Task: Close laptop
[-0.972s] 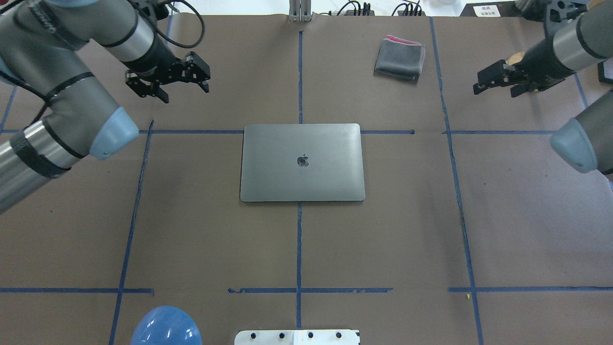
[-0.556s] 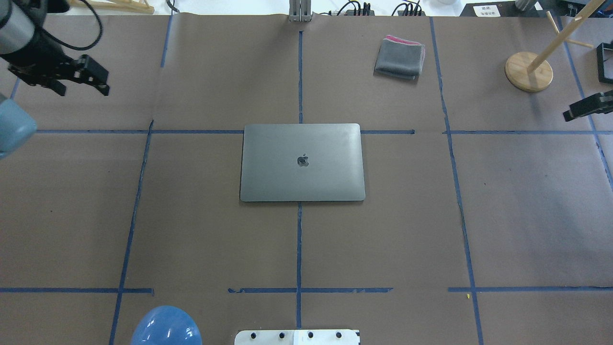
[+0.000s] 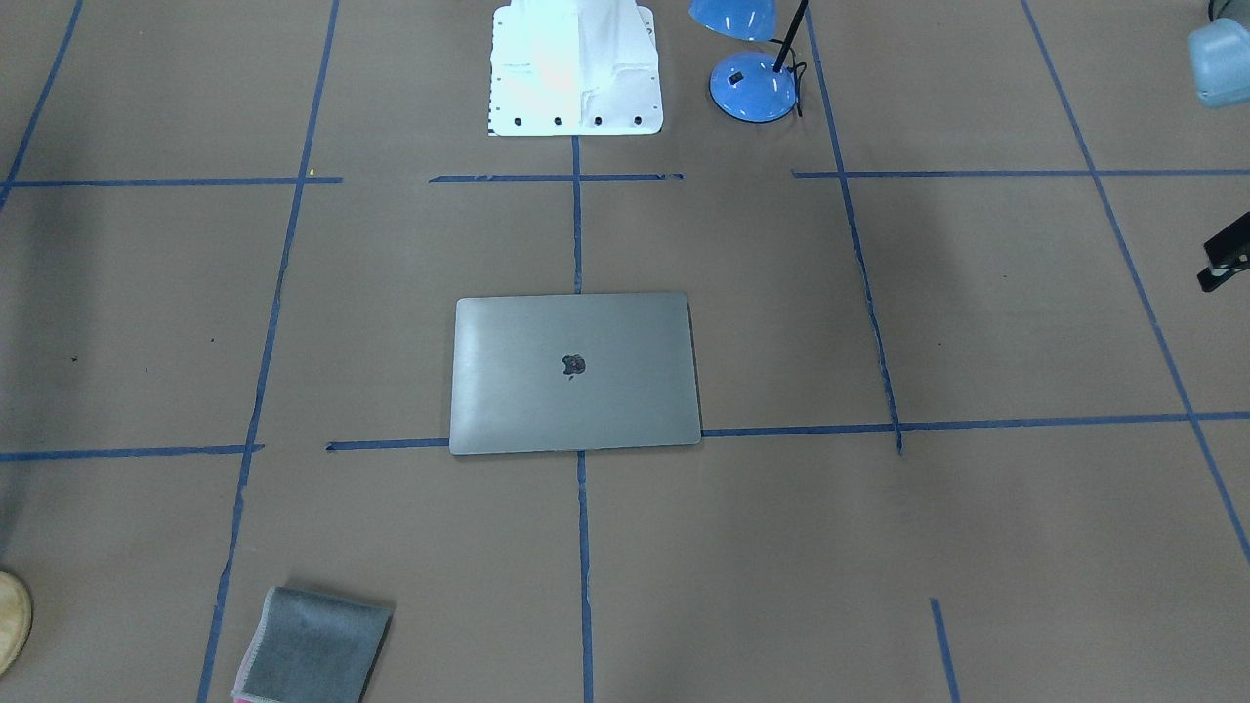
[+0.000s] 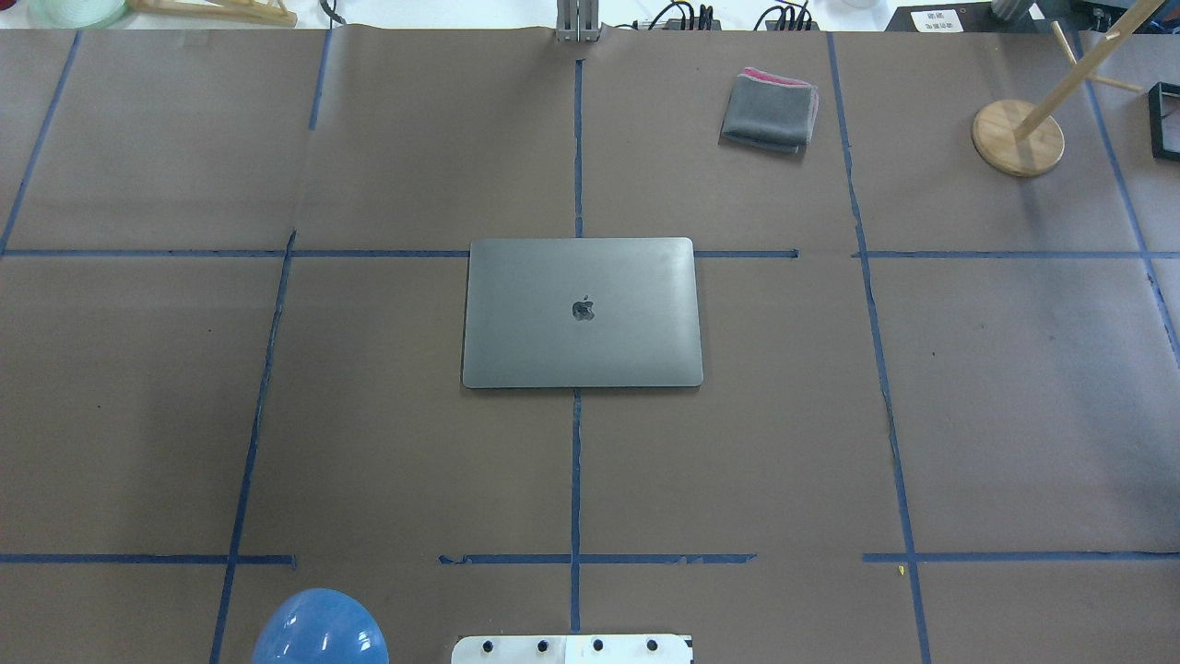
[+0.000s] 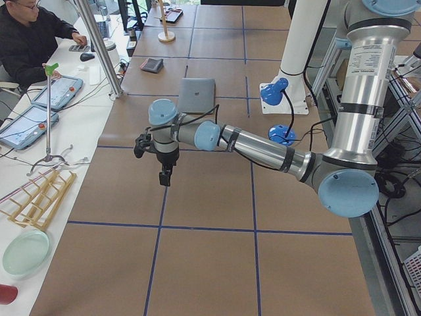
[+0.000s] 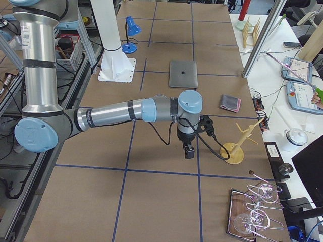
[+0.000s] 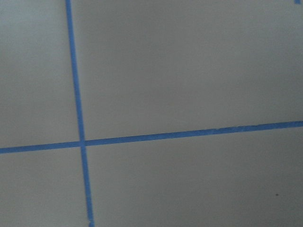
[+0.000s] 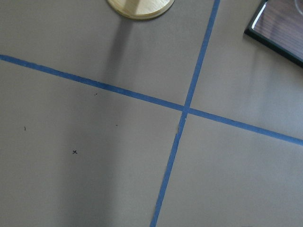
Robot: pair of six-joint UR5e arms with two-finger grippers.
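The space-grey laptop [image 4: 581, 314] lies flat in the middle of the table with its lid down and the dark apple logo facing up. It also shows in the front-facing view [image 3: 574, 373] and small in both side views. My left gripper [image 5: 164, 176] hangs over bare table far off the laptop's left side; only a black tip of it shows at the front-facing view's edge [image 3: 1223, 262]. My right gripper [image 6: 189, 150] hangs over bare table far off the laptop's right side, near a wooden stand. I cannot tell whether either gripper is open or shut. The left wrist view shows only table paper and blue tape; the right one also shows the wooden stand's base and a corner of the black tray.
A folded grey cloth [image 4: 770, 111] lies at the far right of centre. A wooden stand [image 4: 1017, 138] and a black tray [image 4: 1163, 120] sit at the far right. A blue lamp [image 4: 318, 632] and the white robot base [image 4: 572, 648] are at the near edge.
Both arms have swung outward and left the overhead view, the left one to the left and the right one to the right. The laptop has not moved.
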